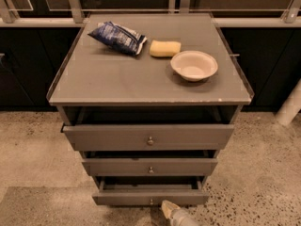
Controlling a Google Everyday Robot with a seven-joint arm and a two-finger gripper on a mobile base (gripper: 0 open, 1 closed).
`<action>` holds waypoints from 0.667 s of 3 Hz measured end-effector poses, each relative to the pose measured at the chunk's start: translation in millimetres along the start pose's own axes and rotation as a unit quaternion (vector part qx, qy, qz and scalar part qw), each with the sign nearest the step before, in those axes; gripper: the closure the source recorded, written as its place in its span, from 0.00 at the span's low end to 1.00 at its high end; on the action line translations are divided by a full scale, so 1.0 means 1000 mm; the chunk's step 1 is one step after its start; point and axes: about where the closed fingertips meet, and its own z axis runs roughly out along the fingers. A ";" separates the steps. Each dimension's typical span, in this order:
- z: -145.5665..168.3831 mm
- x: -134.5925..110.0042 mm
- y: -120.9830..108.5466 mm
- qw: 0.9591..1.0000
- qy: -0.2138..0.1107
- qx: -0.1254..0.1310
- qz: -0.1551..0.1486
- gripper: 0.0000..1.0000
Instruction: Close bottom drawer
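Grey table (122, 81): three drawers in front. Bottom drawer (122, 199): lowest in table, pulled out, dark gap behind front. My tool (170, 210): at table foot, just right of knob (151, 201); whether wide or narrow, cannot tell. Advice: I press front near centre, push straight into table.

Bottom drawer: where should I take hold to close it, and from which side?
Probably at the small centre knob, from straight in front: the bottom drawer stands pulled out and the knob is mid-front, so a centred push should run true. The gripper sits below-right of it.
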 end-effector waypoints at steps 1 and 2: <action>0.017 -0.019 0.007 1.000 -0.018 -0.005 -0.017 1.00; 0.022 -0.026 0.009 0.999 -0.024 -0.006 -0.025 1.00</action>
